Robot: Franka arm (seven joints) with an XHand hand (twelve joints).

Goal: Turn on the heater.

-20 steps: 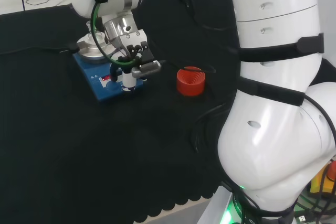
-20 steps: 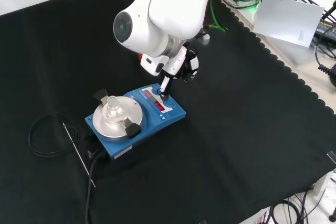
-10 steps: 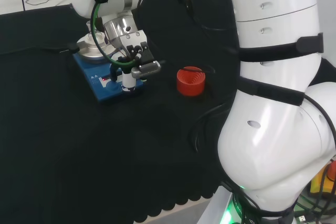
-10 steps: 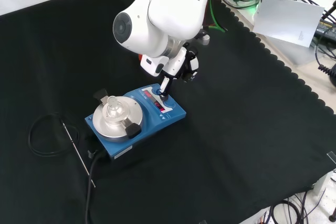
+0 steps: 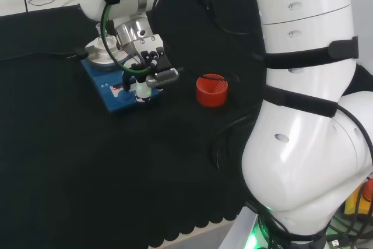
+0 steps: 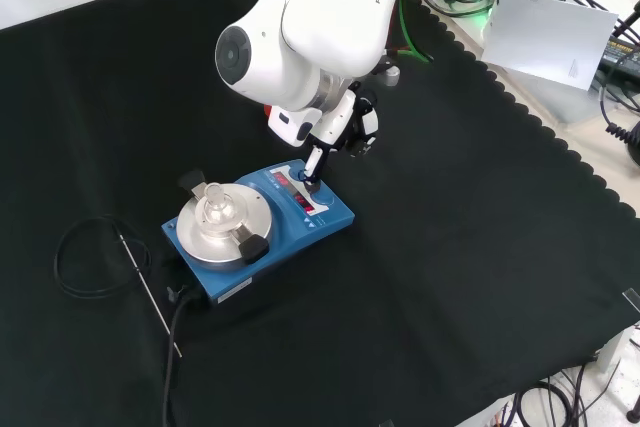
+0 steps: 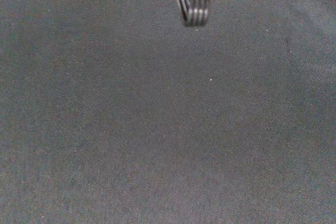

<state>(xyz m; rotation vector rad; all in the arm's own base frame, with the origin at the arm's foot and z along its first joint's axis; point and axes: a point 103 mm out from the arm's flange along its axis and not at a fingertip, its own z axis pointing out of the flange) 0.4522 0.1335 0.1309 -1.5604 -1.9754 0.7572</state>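
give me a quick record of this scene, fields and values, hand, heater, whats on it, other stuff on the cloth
hand: over the heater's front panel, one finger pointing down onto the panel by the knob
heater: blue, on the black cloth, red display lit in the front view
on heater: round metal plate with a small clear glass piece on top
probe: thin metal rod lying left of the heater in the front view, beside a coiled black cable
stand: red ribbed ring, right of the heater in the head view, nothing on it
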